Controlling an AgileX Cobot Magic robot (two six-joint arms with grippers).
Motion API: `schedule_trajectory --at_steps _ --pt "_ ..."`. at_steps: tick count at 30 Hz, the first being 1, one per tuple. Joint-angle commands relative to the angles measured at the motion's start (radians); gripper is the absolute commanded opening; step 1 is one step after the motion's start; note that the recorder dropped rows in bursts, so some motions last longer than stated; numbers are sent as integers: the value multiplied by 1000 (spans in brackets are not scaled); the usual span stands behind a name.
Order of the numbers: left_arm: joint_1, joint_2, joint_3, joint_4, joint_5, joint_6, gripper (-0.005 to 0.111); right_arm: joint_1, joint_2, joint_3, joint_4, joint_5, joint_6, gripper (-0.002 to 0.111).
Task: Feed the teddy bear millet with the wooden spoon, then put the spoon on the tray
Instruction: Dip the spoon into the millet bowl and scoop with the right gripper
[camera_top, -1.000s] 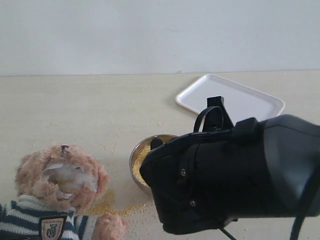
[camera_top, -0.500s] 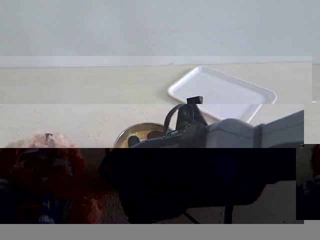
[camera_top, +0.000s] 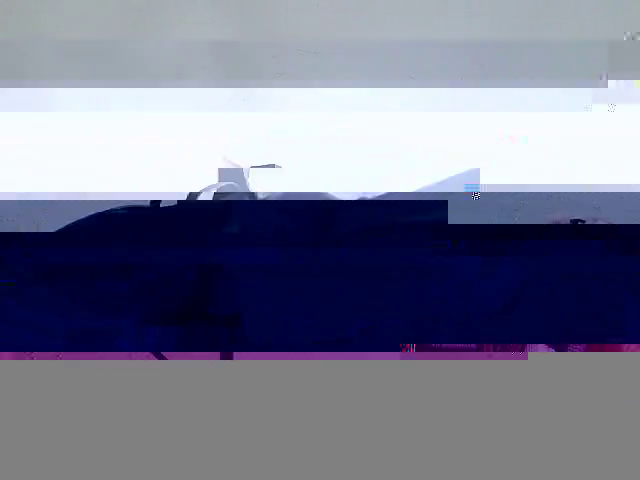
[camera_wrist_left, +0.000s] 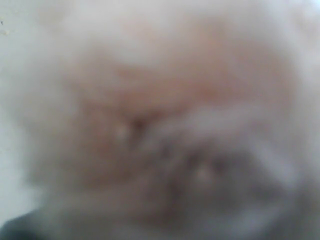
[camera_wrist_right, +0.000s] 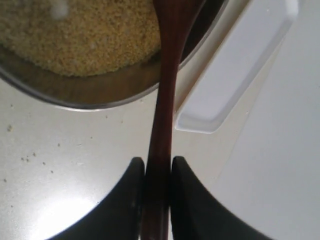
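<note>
Although the exterior view is broken into colour bands, the left wrist view is filled by the blurred fur of the teddy bear; how far the left gripper is open cannot be told. The wooden spoon is clamped by its handle in the right gripper, its head held over the millet in the steel bowl, just beside the tray.
</note>
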Motion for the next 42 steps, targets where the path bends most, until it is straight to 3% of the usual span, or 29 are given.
schedule_trajectory --at_steps 1,19,25,42 --pt "1 -8 1 -23 1 7 5 3 1 -4 50 -6 -10 3" --pt "1 -8 1 -23 1 7 5 4 -15 -6 149 -11 -47 3" --pt "1 -8 1 -23 1 7 5 0 -17 -96 217 4 -47 3" --pt "1 -8 1 -23 -29 7 5 -113 -74 -147 496 -13 -105 3"
